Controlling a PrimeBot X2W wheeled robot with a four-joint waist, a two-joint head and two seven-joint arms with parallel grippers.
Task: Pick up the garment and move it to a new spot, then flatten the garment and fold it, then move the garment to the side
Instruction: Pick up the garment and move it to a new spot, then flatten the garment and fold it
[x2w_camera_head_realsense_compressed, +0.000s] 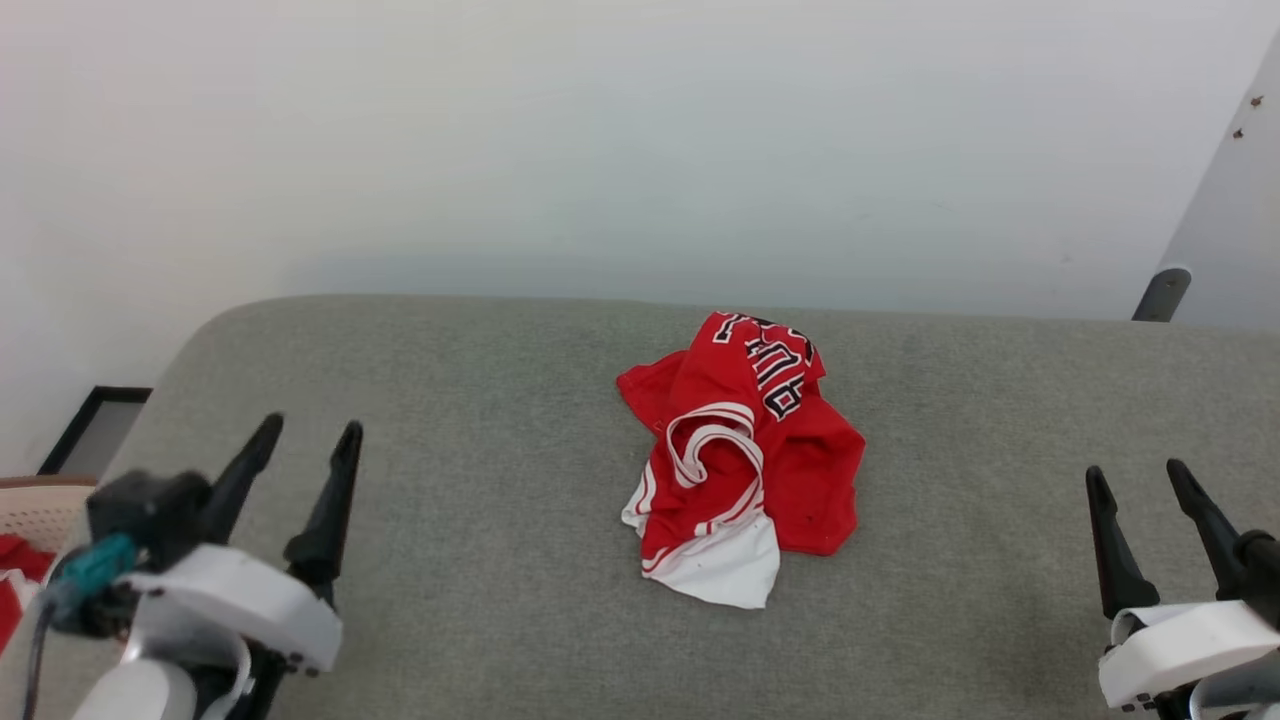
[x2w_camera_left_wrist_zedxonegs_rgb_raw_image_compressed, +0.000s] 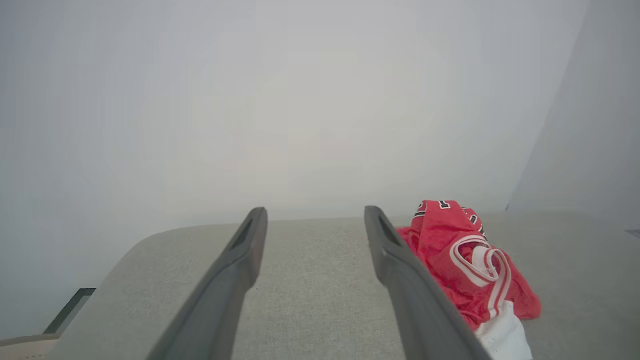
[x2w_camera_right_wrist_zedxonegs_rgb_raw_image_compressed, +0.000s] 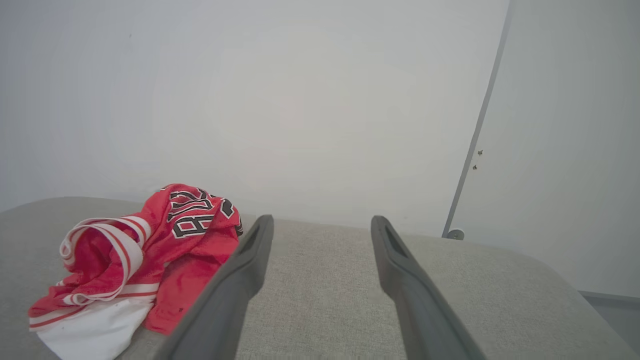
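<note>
The garment (x2w_camera_head_realsense_compressed: 745, 455) lies crumpled in a heap in the middle of the grey cushioned surface (x2w_camera_head_realsense_compressed: 480, 560), red with white striped trim, a white panel at its near end and black lettering at its far end. My left gripper (x2w_camera_head_realsense_compressed: 308, 432) hovers open at the lower left, well apart from it. My right gripper (x2w_camera_head_realsense_compressed: 1140, 472) stands open at the lower right, also clear of it. The left wrist view has the garment (x2w_camera_left_wrist_zedxonegs_rgb_raw_image_compressed: 465, 260) to the right of the fingers, and the right wrist view has the garment (x2w_camera_right_wrist_zedxonegs_rgb_raw_image_compressed: 135, 255) to their left.
A pale wall rises behind the cushioned surface. A beige basket (x2w_camera_head_realsense_compressed: 35, 510) with red cloth sits at the far left edge, beside a dark frame (x2w_camera_head_realsense_compressed: 95, 430) on the floor. A grey door with a stopper (x2w_camera_head_realsense_compressed: 1160, 293) stands at the back right.
</note>
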